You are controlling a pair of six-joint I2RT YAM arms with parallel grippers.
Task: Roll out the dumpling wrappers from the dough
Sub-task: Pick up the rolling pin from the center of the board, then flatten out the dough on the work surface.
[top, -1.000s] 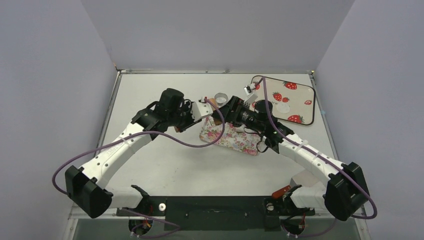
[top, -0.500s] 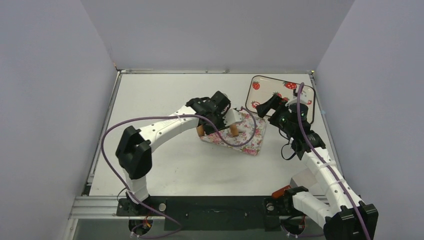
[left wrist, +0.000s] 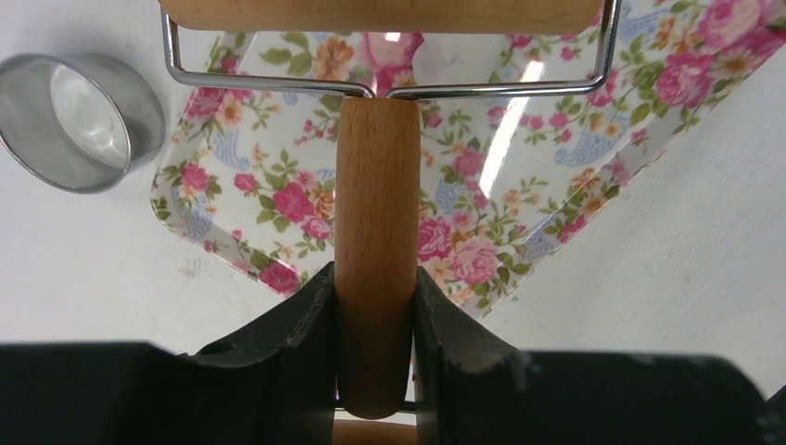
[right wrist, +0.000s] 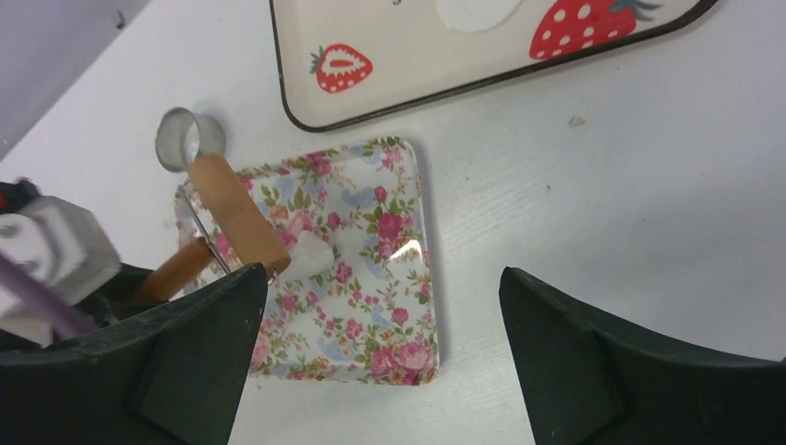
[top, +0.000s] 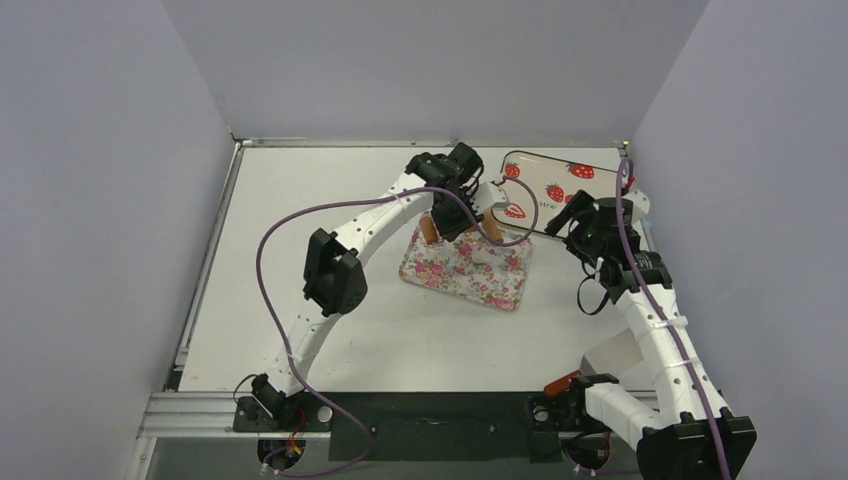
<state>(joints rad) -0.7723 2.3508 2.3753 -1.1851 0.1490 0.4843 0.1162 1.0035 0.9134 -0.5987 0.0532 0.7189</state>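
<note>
My left gripper (left wrist: 373,278) (top: 458,214) is shut on the handle of the brown wooden roller (left wrist: 374,232). Its barrel (right wrist: 239,213) lies across the far part of the floral tray (top: 470,285), right against the dough (right wrist: 311,252) (top: 483,255), a small whitish lump. A flat white dumpling wrapper (right wrist: 477,11) lies on the strawberry tray (right wrist: 399,88), cut by the frame's top edge. My right gripper (right wrist: 382,273) (top: 562,215) hangs open and empty to the right of the floral tray, apart from the roller.
A silver metal ring (left wrist: 69,120) (right wrist: 190,139) stands on the table just beyond the floral tray's far-left corner. The strawberry tray (top: 590,180) sits at the far right by the wall. A red-handled spatula (top: 562,383) lies near the right arm's base.
The left gripper has carried the roller from the floral tray's left side toward its far edge. The right gripper has drawn back to the right, away from the roller.
</note>
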